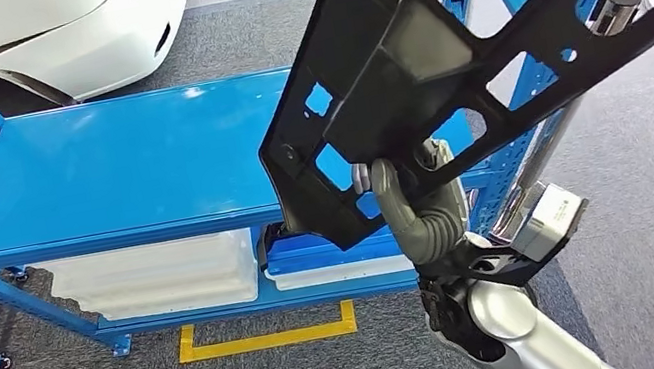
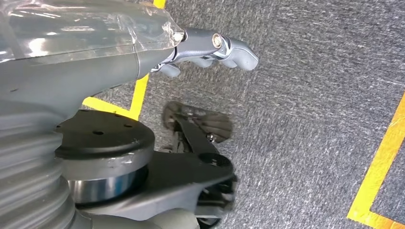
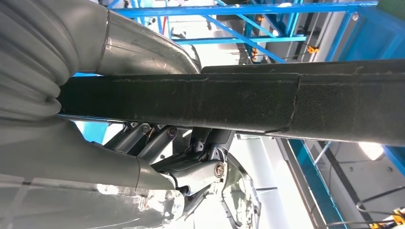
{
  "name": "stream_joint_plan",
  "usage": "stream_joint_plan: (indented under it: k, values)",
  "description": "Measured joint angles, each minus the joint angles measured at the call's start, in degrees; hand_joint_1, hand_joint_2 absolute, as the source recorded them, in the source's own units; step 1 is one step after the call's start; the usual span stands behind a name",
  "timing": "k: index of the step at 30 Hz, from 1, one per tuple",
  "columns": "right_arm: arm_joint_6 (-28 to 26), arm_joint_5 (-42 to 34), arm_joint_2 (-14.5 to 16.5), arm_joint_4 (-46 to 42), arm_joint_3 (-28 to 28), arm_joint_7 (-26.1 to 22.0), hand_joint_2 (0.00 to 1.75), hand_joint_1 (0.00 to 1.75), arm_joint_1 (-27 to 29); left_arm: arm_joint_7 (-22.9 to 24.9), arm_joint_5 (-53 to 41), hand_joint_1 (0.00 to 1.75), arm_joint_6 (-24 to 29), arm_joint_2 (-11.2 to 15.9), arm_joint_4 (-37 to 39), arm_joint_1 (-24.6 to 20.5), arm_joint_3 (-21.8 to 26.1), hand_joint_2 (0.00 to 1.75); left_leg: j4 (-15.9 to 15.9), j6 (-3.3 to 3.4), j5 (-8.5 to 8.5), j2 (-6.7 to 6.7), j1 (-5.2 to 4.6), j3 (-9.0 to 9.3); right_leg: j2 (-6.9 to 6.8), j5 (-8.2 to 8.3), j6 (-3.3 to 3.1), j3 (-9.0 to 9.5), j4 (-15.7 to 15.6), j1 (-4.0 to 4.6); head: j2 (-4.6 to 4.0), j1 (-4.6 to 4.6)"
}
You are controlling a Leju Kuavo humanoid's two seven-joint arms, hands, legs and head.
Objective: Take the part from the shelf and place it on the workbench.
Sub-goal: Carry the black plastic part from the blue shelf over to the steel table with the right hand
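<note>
- No brand, label or writing can be read on anything here.
- One large flat black plastic part with cut-out openings (image 1: pixel 442 52) is held up in the air, tilted, above the right end of the blue metal shelf (image 1: pixel 117 171).
- The right hand (image 1: pixel 420 214) grips this part at its lower edge, thumb and fingers closed around it.
- The left hand (image 2: pixel 210 47) hangs over the grey carpet floor (image 2: pixel 310 105), holding nothing, fingers slightly curled and apart.
- A stack of white plastic trays (image 1: pixel 161 275), and beside it a blue tray on a white one, sit on the shelf's lower level.
- Yellow tape brackets mark the floor.

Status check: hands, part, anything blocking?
Right hand grips black part, raised over blue shelf. Left hand hangs over floor, holding nothing. Nothing lies on the shelf top.
</note>
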Motion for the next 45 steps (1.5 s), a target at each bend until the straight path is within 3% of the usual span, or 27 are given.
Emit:
stream_joint_plan:
  k: [1,2,3,5,7,11,13,15,16,17,18,21,23,26,28,30,31,32,33,35,37,38,41,42,43,45]
  values:
    - [0.0,0.03,0.0,0.0,-0.01,0.05,1.75,1.75,0.12,0.0,0.0,0.0,-0.11,0.01,0.0,0.01,-0.01,1.75,2.63,-0.16,-1.13,0.0,0.08,-0.73,-0.03,0.17,-0.01,-0.35,0.12,0.01,0.0,-0.26]
    - [0.0,0.06,0.0,0.0,-0.02,0.1,1.75,1.75,0.25,0.0,0.0,0.0,-0.2,0.03,0.0,0.02,-0.01,1.75,3.4,-0.27,-1.24,0.0,0.16,-0.53,-0.04,0.34,0.04,-0.69,0.27,0.01,0.0,-0.5]
    - [0.0,0.07,0.0,0.0,-0.03,0.13,1.75,1.75,0.34,0.0,0.0,0.0,-0.27,0.05,0.0,0.02,-0.02,1.75,1.91,-0.3,-0.37,0.0,0.26,0.79,-0.03,0.49,0.14,-1.01,0.45,-0.01,0.0,-0.74]
    - [0.0,0.09,0.0,-0.03,-0.07,0.15,1.75,1.75,0.42,0.0,0.0,0.0,-0.29,0.1,0.0,-0.04,-0.02,1.75,-5.51,-0.18,2.4,0.0,0.45,5.46,0.02,0.73,0.44,-1.46,0.8,-0.05,0.0,-1.25]
    - [0.0,0.1,0.01,-0.1,-0.11,0.16,1.75,1.75,0.43,0.0,-0.01,0.0,-0.31,0.13,0.0,-0.09,-0.04,1.75,-11.15,0.3,4.06,-0.02,0.34,8.32,0.05,1.02,0.99,-1.8,1.14,0.11,0.0,-1.52]
    - [0.02,0.22,0.01,-0.15,-0.17,0.17,1.75,1.75,0.47,0.0,-0.02,0.0,-0.49,0.13,0.02,0.0,-0.1,1.75,-12.5,1.97,5.45,0.02,-0.01,7.9,0.08,1.3,2.68,-2.4,1.36,-0.04,0.0,-1.04]
    - [0.04,0.38,0.0,-0.15,-0.24,0.2,1.75,1.75,0.51,0.0,-0.07,0.0,-0.7,0.13,0.02,-0.07,-0.11,1.75,-12.85,2.83,6.37,0.2,0.1,7.18,0.16,-1.83,3.21,-3.86,4.69,-0.23,0.0,-0.67]
    - [0.07,0.52,-0.01,-0.15,-0.37,0.22,1.75,1.75,0.76,0.0,-0.17,0.0,-1.01,0.13,0.02,-0.07,-0.13,1.75,-12.83,3.26,7.17,0.28,-0.07,6.09,0.2,-6.71,3.46,-6.41,11.97,-0.26,0.0,-0.12]
    - [0.08,0.55,-0.02,-0.15,-0.44,0.24,1.75,1.75,0.99,0.0,-0.2,0.0,-1.16,0.13,0.02,-0.05,-0.14,1.75,-12.78,3.33,7.57,0.3,-0.18,5.5,0.2,-8.29,3.5,-7.34,15.23,-0.25,0.0,0.09]
    - [0.08,0.56,-0.03,-0.15,-0.5,0.26,1.75,1.75,1.25,0.0,-0.23,0.0,-1.26,0.13,0.03,-0.04,-0.16,1.75,-12.71,3.35,7.94,0.29,-0.29,4.93,0.2,-8.81,3.46,-7.41,16.85,-0.25,0.0,0.25]
    - [0.09,0.57,-0.03,-0.15,-0.52,0.28,1.75,1.75,1.44,0.0,-0.24,0.0,-1.33,0.13,0.04,-0.03,-0.16,1.75,-12.64,3.32,8.27,0.28,-0.37,4.41,0.2,-8.23,3.33,-6.34,16.18,-0.23,0.0,0.41]
    - [0.43,0.69,-0.03,-0.17,-0.6,0.35,1.75,1.75,1.55,0.0,-0.23,0.0,-1.49,0.13,0.09,-0.06,-0.19,1.75,-12.41,2.94,9.09,0.25,-0.53,3.43,0.21,-4.52,2.39,1.2,5.02,0.15,0.0,0.87]
    - [0.78,0.84,-0.01,-0.2,-0.67,0.39,1.75,1.75,1.53,0.02,-0.17,0.0,-1.58,0.13,0.1,-0.09,-0.2,1.75,-12.38,2.33,9.73,0.27,-0.52,3.19,0.27,-3.51,1.77,3.72,0.47,0.62,0.0,0.96]
    - [1.03,0.98,0.03,-0.22,-0.78,0.43,1.75,1.75,1.52,0.08,-0.09,0.0,-1.65,0.14,0.15,-0.06,-0.19,1.75,-12.24,1.25,10.17,0.19,-0.46,2.81,0.17,-2.37,0.85,3.2,-0.17,0.7,0.0,1.02]
    - [1.15,1.02,0.17,-0.22,-0.8,0.46,1.75,1.75,1.5,0.1,-0.06,0.0,-1.68,0.15,0.21,-0.04,-0.19,1.75,-9.3,0.67,7.04,0.07,-0.41,1.67,-0.08,-1.22,-0.04,2.38,-0.59,0.35,0.0,0.65]
    - [1.44,1.07,0.36,-0.22,-0.82,0.52,1.75,1.75,1.52,0.14,-0.01,0.0,-1.69,0.16,0.25,-0.06,-0.19,1.75,-2.51,0.21,1.48,0.05,-0.14,-0.29,-0.17,-0.18,-0.45,1.06,-0.58,0.29,0.0,-0.14]
    - [1.64,1.09,0.44,-0.21,-0.82,0.55,1.75,1.75,1.55,0.15,0.02,0.0,-1.69,0.16,0.26,-0.06,-0.19,1.75,0.97,-0.02,-0.45,0.05,-0.04,-1.01,-0.18,0.36,-0.48,0.3,-0.5,0.3,0.0,-0.54]
    - [1.84,1.11,0.51,-0.2,-0.82,0.58,1.75,1.75,1.56,0.17,0.07,0.0,-1.67,0.17,0.26,-0.07,-0.18,1.75,3.26,-0.21,-1.15,0.06,0.04,-1.06,-0.18,0.91,-0.44,-0.5,-0.39,0.31,0.0,-0.83]
    - [2.0,1.13,0.58,-0.18,-0.84,0.58,1.75,1.75,1.56,0.19,0.19,0.0,-1.63,0.19,0.26,-0.07,-0.18,1.75,3.81,-0.33,-0.66,0.06,0.11,-0.28,-0.18,1.43,-0.36,-1.3,-0.25,0.31,0.0,-1.09]
    - [2.26,1.13,0.76,-0.14,-0.88,0.58,1.75,1.75,1.56,0.2,0.45,0.0,-1.43,0.23,0.27,-0.12,-0.17,1.75,-1.05,-0.37,2.23,0.06,0.3,4.2,-0.16,2.37,0.01,-2.81,0.17,0.26,0.0,-1.68]
    - [2.48,1.13,0.98,-0.13,-0.98,0.59,1.75,1.75,1.54,0.2,0.63,0.0,-1.17,0.25,0.27,-0.25,-0.17,1.75,-8.86,0.01,3.25,-0.02,0.23,9.39,-0.14,3.26,0.69,-3.97,0.59,0.36,0.0,-2.37]
    - [2.63,1.12,1.09,-0.11,-1.03,0.6,1.75,1.75,1.51,0.2,0.72,0.0,-1.02,0.25,0.27,-0.28,-0.17,1.75,-11.36,0.35,3.22,-0.1,0.11,10.7,-0.14,3.74,1.06,-4.25,0.65,0.4,0.0,-2.52]
    - [3.06,0.96,1.27,-0.04,-1.12,0.65,1.75,1.75,1.35,0.2,1.09,0.0,-0.55,0.23,0.27,-0.24,-0.17,1.75,-13.02,1.7,4.14,-0.11,-0.12,10.21,-0.07,5.05,2.22,-4.8,0.43,0.29,0.0,-2.64]
    - [3.15,0.84,1.3,0.02,-1.14,0.68,1.75,1.75,1.31,0.2,1.16,0.0,-0.47,0.22,0.28,-0.25,-0.17,1.75,-13.19,2.19,4.73,-0.01,-0.08,9.61,0.01,4.31,2.58,-5.22,0.91,0.19,0.0,-2.63]
    - [3.24,0.7,1.31,0.11,-1.17,0.72,1.75,1.75,1.31,0.19,1.16,0.0,-0.43,0.22,0.28,-0.25,-0.17,1.75,-13.41,2.71,5.44,0.13,0.0,8.88,0.09,2.38,2.85,-5.83,2.44,0.1,0.0,-2.43]
    - [3.35,0.52,1.31,0.33,-1.23,0.75,1.75,1.75,1.28,0.17,1.06,0.0,-0.45,0.21,0.28,-0.27,-0.17,1.75,-13.53,3.37,6.8,0.25,-0.12,7.23,0.15,-3.57,3.23,-7.47,8.65,-0.01,0.0,-1.9]
